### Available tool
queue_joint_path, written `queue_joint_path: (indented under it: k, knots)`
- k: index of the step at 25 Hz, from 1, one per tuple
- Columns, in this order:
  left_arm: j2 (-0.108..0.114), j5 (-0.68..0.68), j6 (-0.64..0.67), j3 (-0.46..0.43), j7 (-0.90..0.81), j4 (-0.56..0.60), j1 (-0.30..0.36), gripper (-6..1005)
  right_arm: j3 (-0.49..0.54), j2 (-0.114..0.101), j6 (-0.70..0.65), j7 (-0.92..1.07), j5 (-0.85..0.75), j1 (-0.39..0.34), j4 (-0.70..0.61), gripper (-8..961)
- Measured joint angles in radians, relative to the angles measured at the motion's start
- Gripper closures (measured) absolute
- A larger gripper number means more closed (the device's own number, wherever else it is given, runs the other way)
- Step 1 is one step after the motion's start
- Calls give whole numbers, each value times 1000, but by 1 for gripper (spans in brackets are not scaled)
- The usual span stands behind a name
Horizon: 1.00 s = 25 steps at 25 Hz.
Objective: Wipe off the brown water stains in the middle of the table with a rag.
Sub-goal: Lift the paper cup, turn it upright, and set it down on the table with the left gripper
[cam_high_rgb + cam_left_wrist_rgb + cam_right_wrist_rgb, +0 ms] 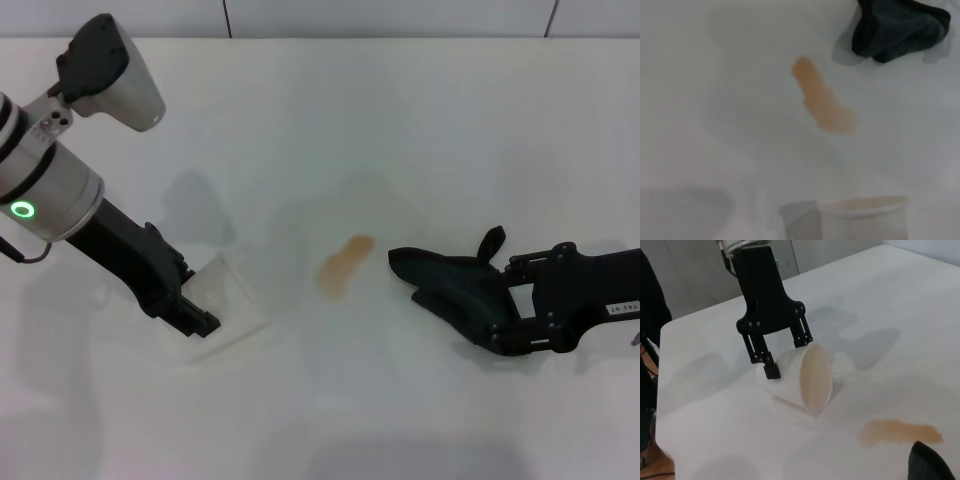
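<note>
Right end effector (500,325): black metal fingers are clamping the soft dark green-black cloth rag (455,290), low over the worktop at the robot's right of centre.
Rag: it is lying bunched with irregular folds, one end reaching toward the stain and the other tucked into the right end effector; a small dark tab is sticking up at its far edge. In the left wrist view the rag (897,27) is showing as a dark folded lump resting on the white surface.
Left end effector (195,305): black fingers are gripping the opaque white paper cup (225,305) from either side, at the robot's left of centre; in the right wrist view the left end effector (782,357) is pinching the cup's closed end.
Cup: it is lying tipped on its side on the worktop, with its open mouth (815,377) turned toward the stain and a brownish tint showing inside.
Brown water stains (345,264): one pale orange-brown elongated smear, thin and translucent, is sitting in the middle of the worktop between cup and rag, touching neither. The rag's near tip is close beside it; the cup is farther off.
Worktop (400,130): wide, plain, glossy white, it is carrying soft grey shadows of both arms.
Left arm: its silver segment with a glowing green ring (22,209) is reaching in from the robot's left.
</note>
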Motion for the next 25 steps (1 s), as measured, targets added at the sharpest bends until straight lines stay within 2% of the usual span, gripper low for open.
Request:
queue_joint_path:
  k: [5,8,12,13,19,25]
  knots:
    - [0,-11,0,-27,-2,52,27,360,7,-1,-1,0,0,-7,0,344]
    - [0,-72,-7,-45,2,105,75,393,7,-1,-1,0,-1,-9,0,345]
    - [6,-219,-56,-47,23,202,191,429,7,-1,-2,0,1,-9,0,345]
    - [6,-219,-56,-47,23,202,191,437,7,-1,-2,0,2,-8,0,345]
    - [2,-388,-165,-78,135,206,288,452,2,-1,4,4,4,-1,8,346]
    - [-1,-530,-267,-85,292,127,352,451,4,0,14,0,5,6,9,347]
